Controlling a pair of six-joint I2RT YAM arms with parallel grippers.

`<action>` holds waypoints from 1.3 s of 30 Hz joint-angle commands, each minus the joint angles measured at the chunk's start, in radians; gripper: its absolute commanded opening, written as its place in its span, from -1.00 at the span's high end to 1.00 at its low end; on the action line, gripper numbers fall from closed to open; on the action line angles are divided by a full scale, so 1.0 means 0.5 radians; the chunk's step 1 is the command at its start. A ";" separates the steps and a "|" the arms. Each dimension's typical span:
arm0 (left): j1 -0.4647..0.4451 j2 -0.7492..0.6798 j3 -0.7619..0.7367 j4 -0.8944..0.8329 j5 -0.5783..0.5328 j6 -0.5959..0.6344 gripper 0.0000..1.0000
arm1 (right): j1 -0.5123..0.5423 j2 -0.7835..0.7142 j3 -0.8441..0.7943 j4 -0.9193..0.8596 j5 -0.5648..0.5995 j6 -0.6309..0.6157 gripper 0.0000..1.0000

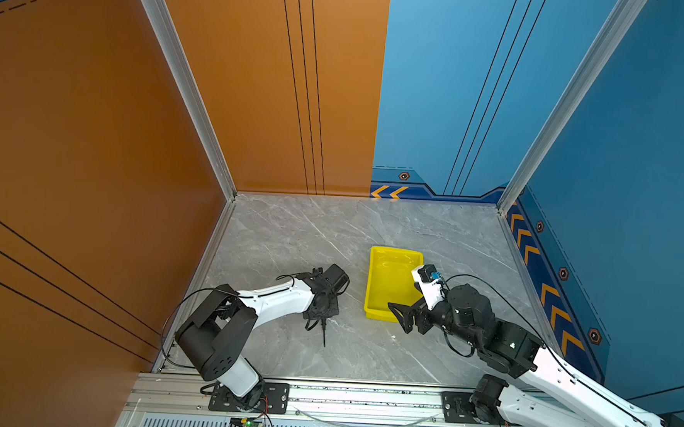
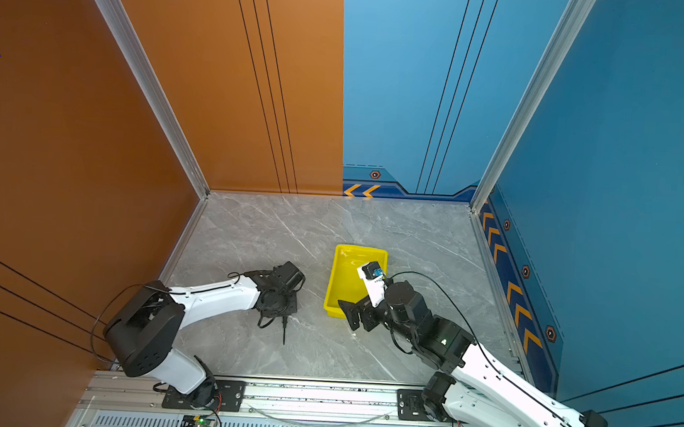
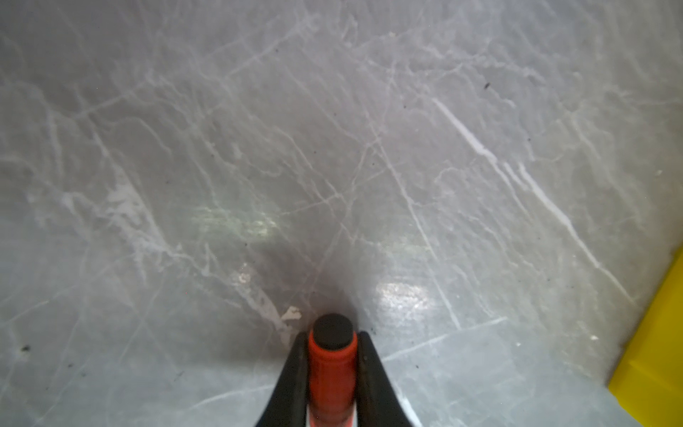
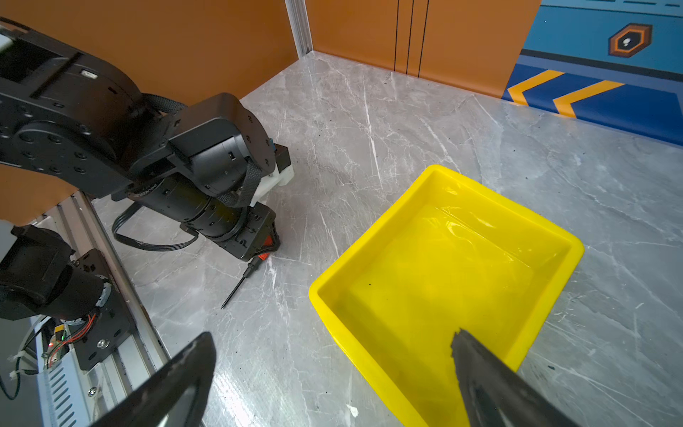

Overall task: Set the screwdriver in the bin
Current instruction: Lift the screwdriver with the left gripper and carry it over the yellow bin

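On my left, I see the left gripper (image 3: 332, 342) clamped tight on the orange handle of the screwdriver (image 1: 324, 334). Its thin black shaft lies low along the marble table (image 1: 291, 236), off to the left of the bin (image 1: 389, 281). Further right, the right gripper (image 4: 332, 334) stands spread wide, holding nothing, one finger over the bin's near corner.

Bright, even light; crisp top views.
Left wrist view: glare on the table (image 3: 404, 297), soft shadow, the screwdriver (image 3: 331, 364) blurred close up; only the bin's edge shows at far right.
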 commanded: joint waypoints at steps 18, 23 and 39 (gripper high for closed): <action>-0.096 -0.003 0.973 -0.417 -0.124 0.265 1.00 | -0.275 -0.258 -0.103 0.016 0.175 0.084 -1.00; -0.125 0.201 1.296 -0.419 -0.057 0.344 1.00 | -0.496 -0.365 -0.115 -0.037 0.029 0.160 -1.00; -0.297 0.967 2.110 -0.417 0.131 0.347 1.00 | -0.954 -0.483 -0.082 -0.339 -0.073 0.139 -1.00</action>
